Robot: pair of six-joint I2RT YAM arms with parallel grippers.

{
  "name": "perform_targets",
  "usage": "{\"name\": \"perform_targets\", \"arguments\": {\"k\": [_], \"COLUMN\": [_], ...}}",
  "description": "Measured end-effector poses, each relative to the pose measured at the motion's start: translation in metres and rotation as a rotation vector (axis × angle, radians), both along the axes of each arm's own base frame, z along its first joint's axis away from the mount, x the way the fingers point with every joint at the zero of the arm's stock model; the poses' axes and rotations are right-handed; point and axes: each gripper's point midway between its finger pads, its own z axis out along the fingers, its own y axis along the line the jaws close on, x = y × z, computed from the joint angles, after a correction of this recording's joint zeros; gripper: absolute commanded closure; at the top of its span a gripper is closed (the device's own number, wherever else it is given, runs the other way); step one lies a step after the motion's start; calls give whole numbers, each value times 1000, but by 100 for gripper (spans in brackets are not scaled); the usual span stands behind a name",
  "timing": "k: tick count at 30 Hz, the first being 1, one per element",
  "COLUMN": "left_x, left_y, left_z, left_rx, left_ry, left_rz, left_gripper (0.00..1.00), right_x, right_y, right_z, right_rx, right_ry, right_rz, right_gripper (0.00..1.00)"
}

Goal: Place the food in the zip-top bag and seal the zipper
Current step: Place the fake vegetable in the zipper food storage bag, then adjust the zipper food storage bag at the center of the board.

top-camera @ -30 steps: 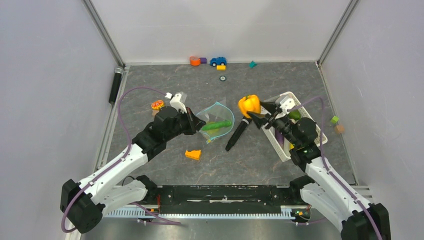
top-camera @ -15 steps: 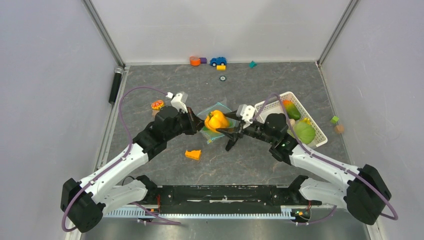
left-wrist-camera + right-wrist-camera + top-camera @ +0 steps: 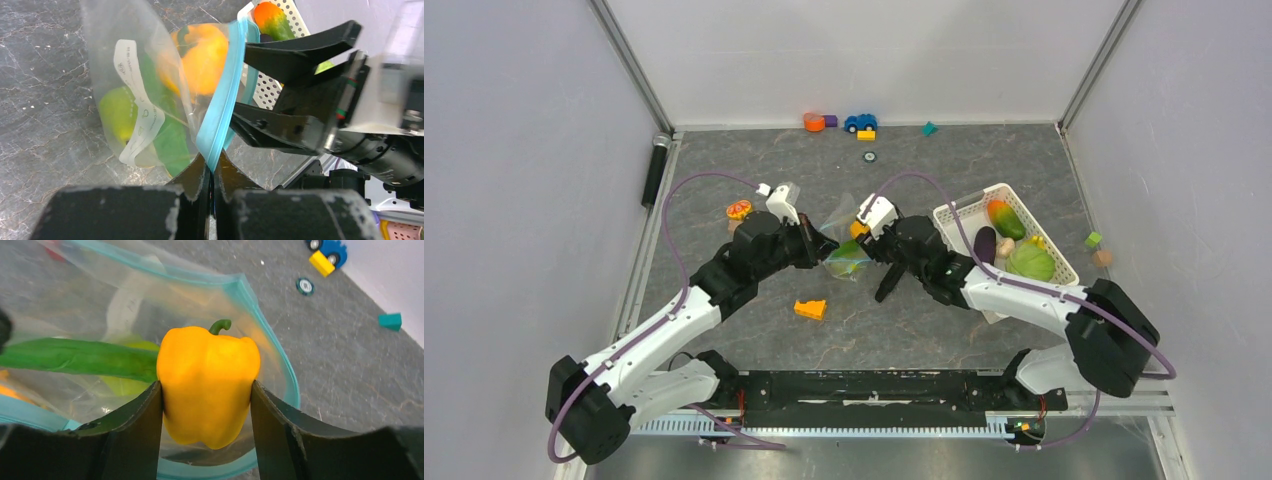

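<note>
Left gripper [image 3: 211, 170] pinches the teal zipper strip [image 3: 222, 110] of a floppy clear zip-top bag [image 3: 107, 55]; right gripper [image 3: 206, 407] clamps a slick yellow plastic pepper [image 3: 207, 370] (probably light, rigid) by its sides.

- Bag [image 3: 107, 45]: thin clear plastic film, glossy, creased.
- Zipper [image 3: 225, 95]: teal plastic strip, smooth, low sheen.
- Pepper [image 3: 207, 355]: yellow moulded plastic, smooth, soft satin gloss.
- Pod [image 3: 75, 360]: green plastic, smooth.
- Right gripper [image 3: 206, 385]: fingers [image 3: 132, 440] recorded as black hard plastic, matt.
- Table [image 3: 944, 170]: grey stone-patterned surface, matt.
- Basket [image 3: 969, 205]: white perforated plastic.
</note>
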Motion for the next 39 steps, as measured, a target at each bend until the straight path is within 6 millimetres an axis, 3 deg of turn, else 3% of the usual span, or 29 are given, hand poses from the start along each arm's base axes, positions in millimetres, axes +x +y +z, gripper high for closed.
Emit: {"name": "perform_targets", "arguments": {"k": [1, 4, 8, 12, 16, 19, 22, 25, 30, 34, 37, 39], "left_x": [0, 0, 2, 10, 20, 25, 27, 27, 28, 28, 28, 29], "left_y": [0, 0, -1, 0, -1, -4, -5, -5, -5, -7, -8, -8], "left_z": [0, 1, 3, 6, 1, -3, -3, -3, -3, -2, -1, -1], "left_rx": [0, -2, -13, -19, -16, -14, -16, -19, -21, -31, -36, -37], "left_ry": [-1, -3, -5, -8, 6, 17, 17, 20, 21, 23, 20, 19], "left_rz": [0, 0, 9, 44, 84, 95, 97, 102, 103, 100, 99, 99], "left_gripper": [94, 94, 93, 94, 94, 94, 94, 94, 95, 95, 94, 93], "right_x": [3, 7, 11, 6, -1, -3, 0, 5, 12, 19, 23, 23], "right_y": [-3, -4, -2, 1, 0, -8, -23, -40, -61, -64, -59, -52], "right_z": [-7, -11, 1, 16, 46, 68, 75, 60, 11, -22, -33, -34], "right_rx": [-22, -48, -33, -8, 66, 155, 224, 257, 244, 237, 250, 265], "right_ry": [15, 38, 33, 22, -3, -6, 17, 76, 200, 283, 319, 337], "right_rz": [-23, -68, -89, -50, -37, -88, -194, -314, -432, -461, -450, -416], "right_gripper": [47, 22, 3, 2, 2, 2, 2, 10, 29, 60, 98, 100]}}
